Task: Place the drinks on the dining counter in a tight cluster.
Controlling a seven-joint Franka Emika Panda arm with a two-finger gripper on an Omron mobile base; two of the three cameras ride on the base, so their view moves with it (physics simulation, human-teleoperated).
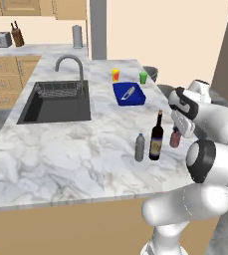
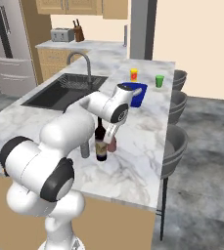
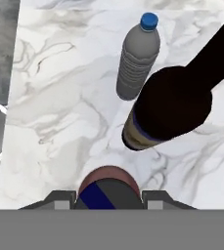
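Near the right front edge of the dining counter (image 1: pixel 60 154), the three drinks are close together. The tall dark wine bottle (image 1: pixel 156 137) with its pale label is in the middle, and the small grey bottle (image 1: pixel 140 147) stands just left of it. The smaller reddish dark-capped bottle (image 1: pixel 175 138) is just right of it, held upright above the marble. My gripper (image 1: pixel 178 130) comes down over the reddish bottle. In the hand view my gripper (image 3: pixel 109 197) has a finger against each side of the reddish bottle (image 3: pixel 108 188), shut on it. The wine bottle (image 3: pixel 167 112) and grey bottle (image 3: pixel 137 56) lie just beyond.
A blue tray (image 1: pixel 129 94) holding a knife, a yellow cup (image 1: pixel 115 74) and a green cup (image 1: pixel 143 77) stand farther back. The black sink (image 1: pixel 56 102) and steel faucet (image 1: pixel 70 62) are to the left. Dark stools (image 2: pixel 174 141) line the counter's right edge.
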